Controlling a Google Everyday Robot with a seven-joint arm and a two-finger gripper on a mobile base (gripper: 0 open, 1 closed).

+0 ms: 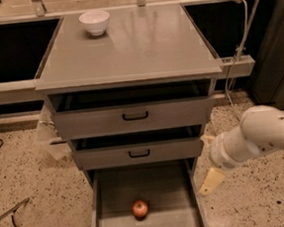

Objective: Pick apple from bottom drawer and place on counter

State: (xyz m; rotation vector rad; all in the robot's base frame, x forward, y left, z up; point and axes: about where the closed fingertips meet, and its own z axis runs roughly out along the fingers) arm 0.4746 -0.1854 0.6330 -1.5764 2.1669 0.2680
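Note:
The apple, small and red, lies on the floor of the open bottom drawer, near its front middle. The counter is the grey cabinet top above the three drawers. My gripper sits at the end of the white arm on the right, beside the bottom drawer's right wall, above and to the right of the apple. Its two cream fingers stand apart and hold nothing.
A white bowl stands at the counter's far left corner. The two upper drawers with black handles are slightly pulled out. A white cable hangs at the right of the cabinet. Speckled floor lies on both sides.

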